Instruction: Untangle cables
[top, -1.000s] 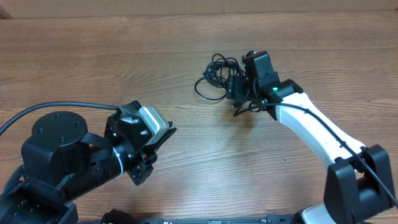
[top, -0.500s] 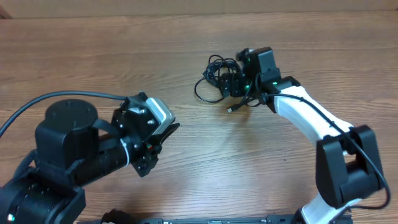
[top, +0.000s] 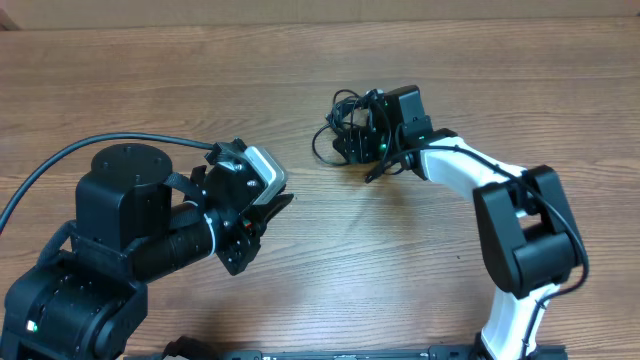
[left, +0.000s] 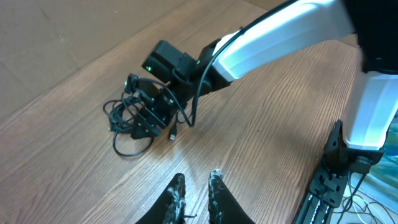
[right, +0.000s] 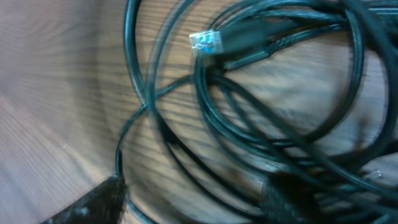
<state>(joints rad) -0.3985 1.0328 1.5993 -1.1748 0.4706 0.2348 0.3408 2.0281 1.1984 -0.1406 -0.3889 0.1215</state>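
My right pincer (top: 358, 143) straddles the cables (top: 343, 115), spread wide and gripping nothing; my left pincer (top: 272, 205), barely parted and empty, waits well apart from that bundle, so I'd pinch one strand by the plug (right: 205, 42) and draw slowly.

right claw (top: 352, 141) spread, arm stretched forward, left claw (left: 196, 186) narrowly parted

right pincer (top: 354, 141) on cables (top: 338, 112), left pincer (top: 278, 204) apart
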